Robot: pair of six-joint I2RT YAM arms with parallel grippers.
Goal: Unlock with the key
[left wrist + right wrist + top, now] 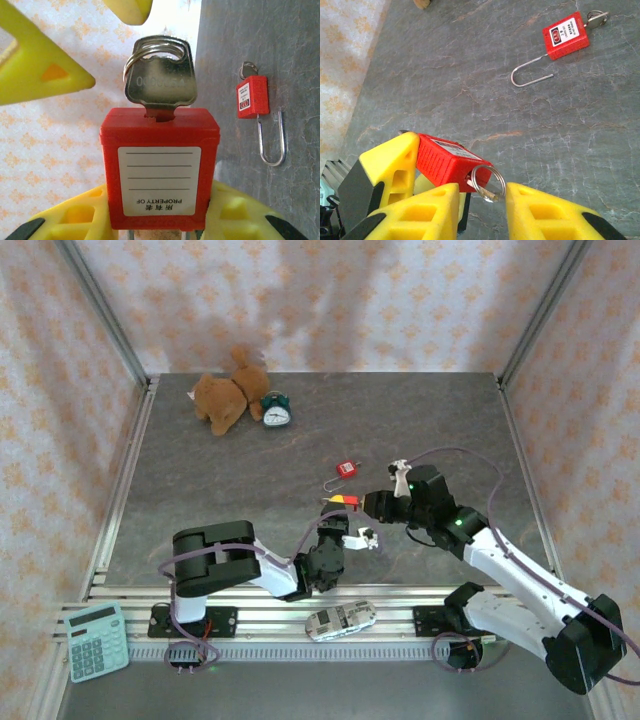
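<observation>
Padlock (160, 165), red, key (160, 75) inserted: pinched by left claw (160, 215), centre of left wrist view. Right wrist view adds right claw (482, 205) spread astride key; second open padlock (567, 36) upper right.

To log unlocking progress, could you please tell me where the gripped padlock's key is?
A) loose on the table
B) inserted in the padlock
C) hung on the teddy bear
B: the key sits in the body of the gripped padlock, only its head and ring showing.
</observation>
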